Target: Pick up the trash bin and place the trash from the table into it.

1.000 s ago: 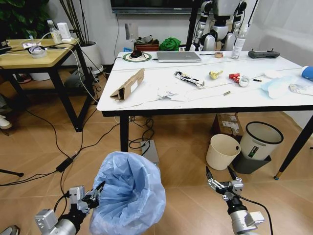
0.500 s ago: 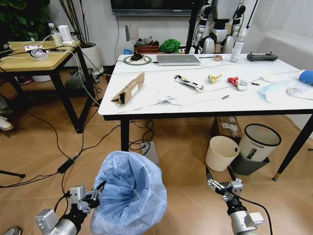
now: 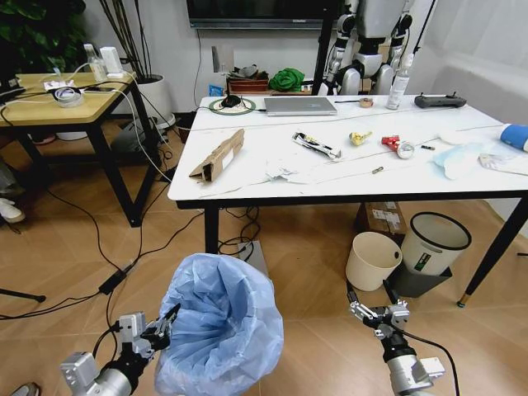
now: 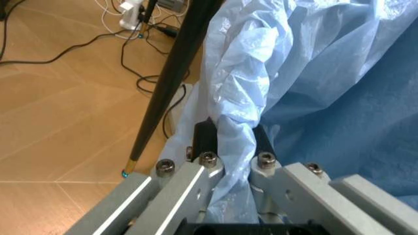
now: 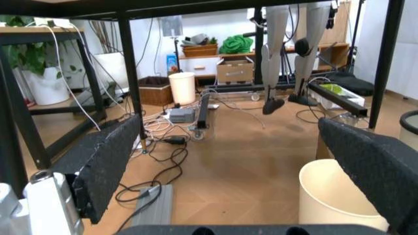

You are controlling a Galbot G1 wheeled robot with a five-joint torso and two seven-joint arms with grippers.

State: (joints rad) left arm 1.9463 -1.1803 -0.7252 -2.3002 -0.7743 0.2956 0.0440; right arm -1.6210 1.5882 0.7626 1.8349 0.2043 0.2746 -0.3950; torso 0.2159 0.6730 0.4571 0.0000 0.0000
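Down at the near left, low over the wooden floor, the left end effector point(image 3: 165, 324) pinches a bunched fold of the light-blue bag at the rim of the trash bin point(image 3: 219, 330); in the left wrist view its two black pads point(image 4: 203, 137) squeeze the crinkled plastic between them. The bin sits just right of that end effector, mouth facing up.

The trash all lies farther off and higher, on the tabletop point(image 3: 247, 177). The torn cardboard box point(image 3: 218, 156) is at the left end, its long axis running from near-left to far-right. The crumpled white paper point(image 3: 285, 169) is just right of it, and a flat wrapper point(image 3: 316, 146) lies beyond that. The light-blue mask point(image 3: 456, 158) is well out to the right.

The right end effector point(image 3: 375, 299) hangs at the near right with its fingers spread and nothing between them, lower than the tabletop's edge.

By my reckoning the free right arm is the one to reach for the litter. The cardboard and paper lie almost straight beyond the bin.
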